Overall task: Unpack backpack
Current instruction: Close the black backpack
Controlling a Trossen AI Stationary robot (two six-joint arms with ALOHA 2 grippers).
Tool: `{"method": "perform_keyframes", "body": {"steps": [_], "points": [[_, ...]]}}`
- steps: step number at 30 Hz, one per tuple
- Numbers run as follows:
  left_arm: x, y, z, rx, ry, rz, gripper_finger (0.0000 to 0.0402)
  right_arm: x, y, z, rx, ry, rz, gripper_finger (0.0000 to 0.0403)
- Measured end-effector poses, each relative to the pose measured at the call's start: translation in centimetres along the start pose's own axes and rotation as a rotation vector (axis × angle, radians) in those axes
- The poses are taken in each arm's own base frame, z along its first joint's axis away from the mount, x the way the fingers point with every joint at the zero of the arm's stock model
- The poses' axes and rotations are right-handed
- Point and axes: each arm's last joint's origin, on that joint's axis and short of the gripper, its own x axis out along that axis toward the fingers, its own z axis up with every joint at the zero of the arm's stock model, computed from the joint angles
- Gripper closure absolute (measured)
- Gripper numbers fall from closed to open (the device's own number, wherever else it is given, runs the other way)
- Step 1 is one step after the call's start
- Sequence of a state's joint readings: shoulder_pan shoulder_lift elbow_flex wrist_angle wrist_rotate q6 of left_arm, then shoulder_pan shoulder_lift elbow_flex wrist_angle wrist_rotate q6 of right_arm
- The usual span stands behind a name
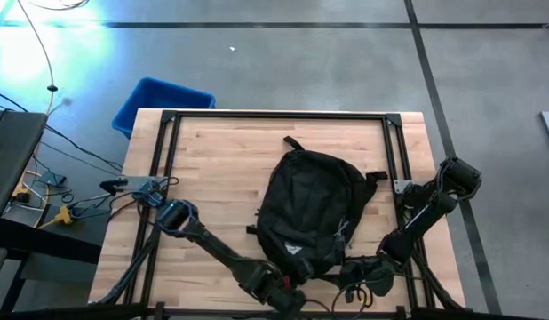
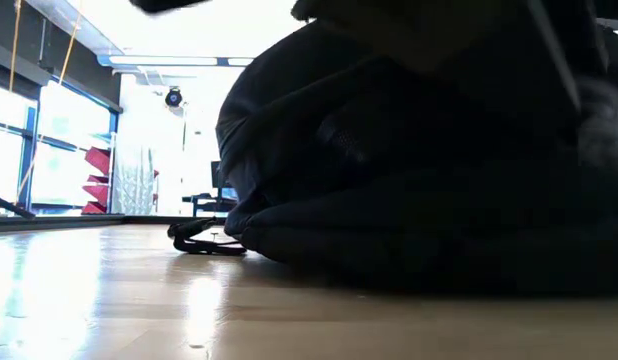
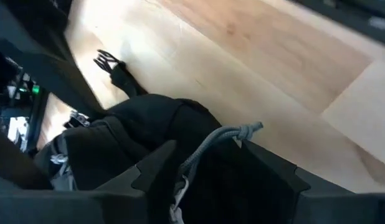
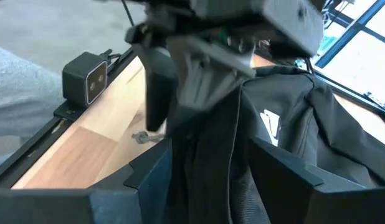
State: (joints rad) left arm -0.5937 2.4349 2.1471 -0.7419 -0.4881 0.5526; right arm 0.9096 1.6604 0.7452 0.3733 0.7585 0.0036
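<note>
Table: wooden top (image 1: pixel 221 160) in a black frame, grey floor around it.
Backpack: black backpack (image 1: pixel 312 213) lies flat right of the table's middle, reaching the near edge; its bulk fills the low view.
Left gripper: left gripper (image 3: pixel 214 171) is at the backpack's near edge, fingers spread, black fabric and a grey cord (image 3: pixel 223 138) lying between them; nothing looks clamped.
Right gripper: right gripper (image 4: pixel 208 165) is at the same near edge, just beside the left one, fingers partly apart with a fold of backpack fabric between them; whether they pinch it, cannot tell.
Risk, grip: soft fabric may slide out of the jaws, so the opening would not part.
Risk, cord: grey cord could snag a left finger and drag the whole backpack.
Risk, crowding: both grippers work close together and may knock each other.
Risk, edge: backpack sits at the near edge; a pull that way could tip it off.
Around: blue bin (image 1: pixel 162 102) on the floor beyond the far left corner; small camera box (image 4: pixel 86 78) on the frame near the grippers.
Obstruction: straps (image 2: pixel 204 240) trail loose on the wood.
</note>
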Motion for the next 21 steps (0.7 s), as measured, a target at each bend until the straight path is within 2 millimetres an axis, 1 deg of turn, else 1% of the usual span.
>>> {"method": "perform_keyframes", "body": {"steps": [3,8,10,12,14,17,21], "points": [[0.7,-0.2,-0.2,0.006,0.023,0.011,0.0283,0.0,0.1,0.0,-0.002,0.002,0.018,0.0208],[1.1,-0.2,-0.5,-0.008,0.071,0.072,0.0370,0.0,0.1,-0.2,0.018,0.015,0.028,0.0208],[1.1,0.0,-0.5,-0.046,0.086,0.116,0.0393,0.0,0.0,-0.3,0.024,0.029,0.027,0.0208],[1.0,0.1,-0.3,-0.071,0.109,0.199,0.0394,0.1,-0.1,-0.5,0.031,0.045,0.023,0.0208],[0.6,-0.1,0.0,-0.059,0.134,0.281,0.0398,0.3,-0.3,-0.8,0.041,0.068,0.015,0.0208],[-0.3,-0.9,0.7,-0.056,0.165,0.393,0.0401,0.6,-0.5,-1.2,0.038,0.106,0.014,0.0209],[-1.4,-2.2,1.5,-0.102,0.177,0.497,0.0401,1.0,-0.5,-1.8,-0.033,0.135,-0.003,0.0216]]}}
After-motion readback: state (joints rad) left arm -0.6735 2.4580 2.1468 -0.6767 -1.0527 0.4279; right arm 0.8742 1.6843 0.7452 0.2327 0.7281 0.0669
